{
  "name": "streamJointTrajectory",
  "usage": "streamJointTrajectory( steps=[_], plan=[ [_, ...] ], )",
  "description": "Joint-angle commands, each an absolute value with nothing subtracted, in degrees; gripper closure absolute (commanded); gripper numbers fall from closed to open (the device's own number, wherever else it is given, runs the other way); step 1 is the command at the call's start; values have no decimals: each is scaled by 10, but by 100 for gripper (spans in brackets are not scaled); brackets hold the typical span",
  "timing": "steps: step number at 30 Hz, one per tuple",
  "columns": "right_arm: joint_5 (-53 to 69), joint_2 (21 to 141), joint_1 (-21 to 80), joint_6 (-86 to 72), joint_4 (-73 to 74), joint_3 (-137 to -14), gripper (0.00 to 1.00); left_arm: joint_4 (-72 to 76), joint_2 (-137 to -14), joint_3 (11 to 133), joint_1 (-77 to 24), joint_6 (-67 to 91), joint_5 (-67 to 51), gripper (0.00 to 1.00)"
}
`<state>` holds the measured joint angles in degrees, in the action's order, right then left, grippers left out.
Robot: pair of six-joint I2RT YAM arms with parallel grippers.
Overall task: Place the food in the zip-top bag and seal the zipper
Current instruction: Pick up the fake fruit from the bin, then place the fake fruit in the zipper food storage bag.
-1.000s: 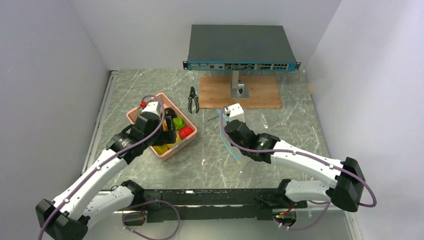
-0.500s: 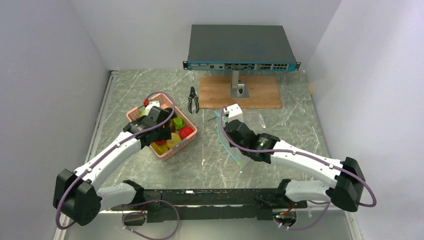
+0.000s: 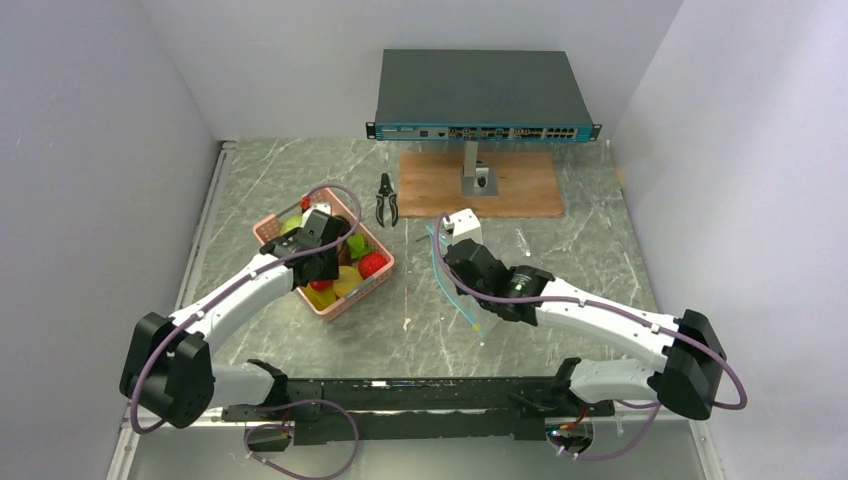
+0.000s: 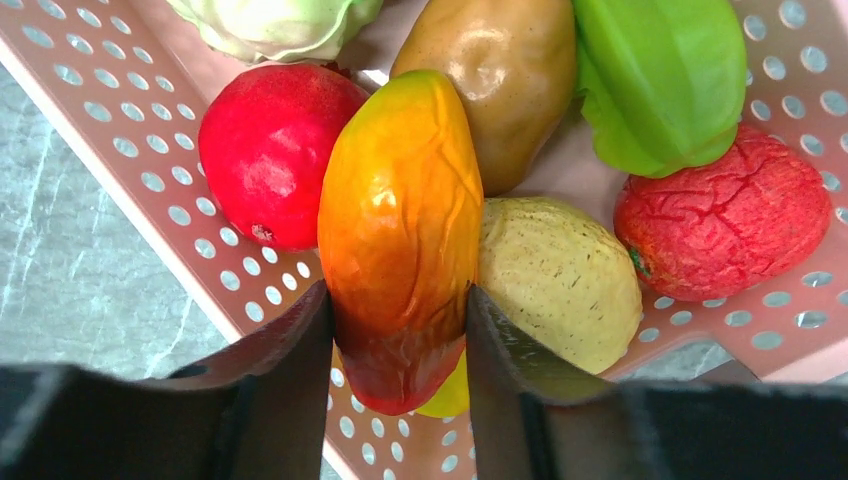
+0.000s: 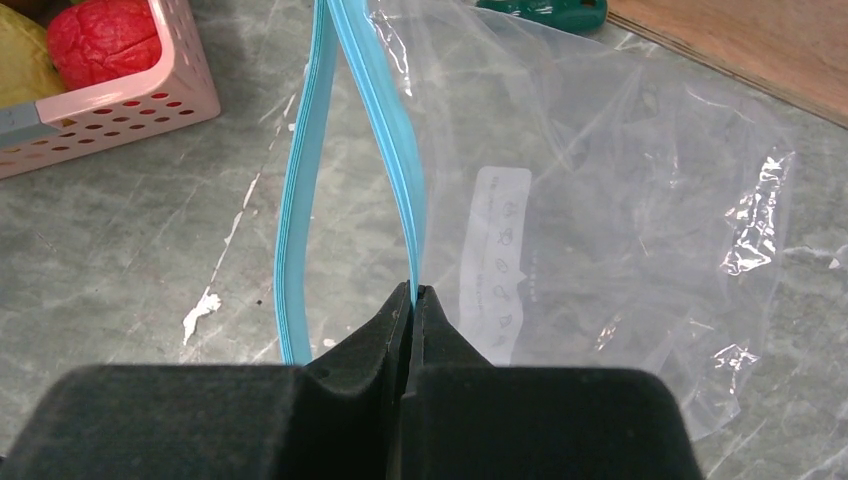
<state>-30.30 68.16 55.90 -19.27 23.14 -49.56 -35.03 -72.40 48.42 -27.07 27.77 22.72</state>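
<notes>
The food lies in a pink basket: an orange-red mango, a red fruit, a brown potato, a green piece, a yellowish lemon and a wrinkled red fruit. My left gripper reaches into the basket, both fingers pressed against the mango's sides. The clear zip-top bag lies on the table to the basket's right. My right gripper is shut on one lip of its teal-blue zipper, holding the mouth apart. From above, the zipper shows beside the right gripper.
A network switch stands on a post over a wooden board at the back. Black pliers lie behind the basket. A green-handled screwdriver lies just beyond the bag. White walls close in both sides.
My left arm swung forward and lowered into the basket, and its jaws narrowed from wide open onto the mango. The right arm and bag shifted only slightly.
</notes>
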Motion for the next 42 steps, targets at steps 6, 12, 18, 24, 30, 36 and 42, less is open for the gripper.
streamJointTrajectory(
  steps=[6, 12, 18, 24, 30, 36, 42],
  plan=[
    [-260, 675, 558, -210, 195, -523, 100, -356, -598, 493, -270, 274, 88, 75],
    [-234, 666, 558, -232, 167, -515, 100, -187, -538, 438, -272, 360, -255, 72],
    [-213, 660, 558, -239, 135, -495, 100, 118, -560, 319, -357, 586, -344, 75],
    [-202, 655, 558, -243, 119, -486, 100, 92, -576, 360, -464, 586, -231, 78],
    [-210, 642, 558, -248, 124, -478, 100, 4, -534, 393, -492, 577, -136, 77],
    [-169, 612, 559, -257, 85, -451, 100, -18, -574, 436, -485, 562, -147, 72],
    [-164, 575, 558, -272, 68, -429, 100, -73, -623, 472, -485, 554, -114, 73]
  ],
)
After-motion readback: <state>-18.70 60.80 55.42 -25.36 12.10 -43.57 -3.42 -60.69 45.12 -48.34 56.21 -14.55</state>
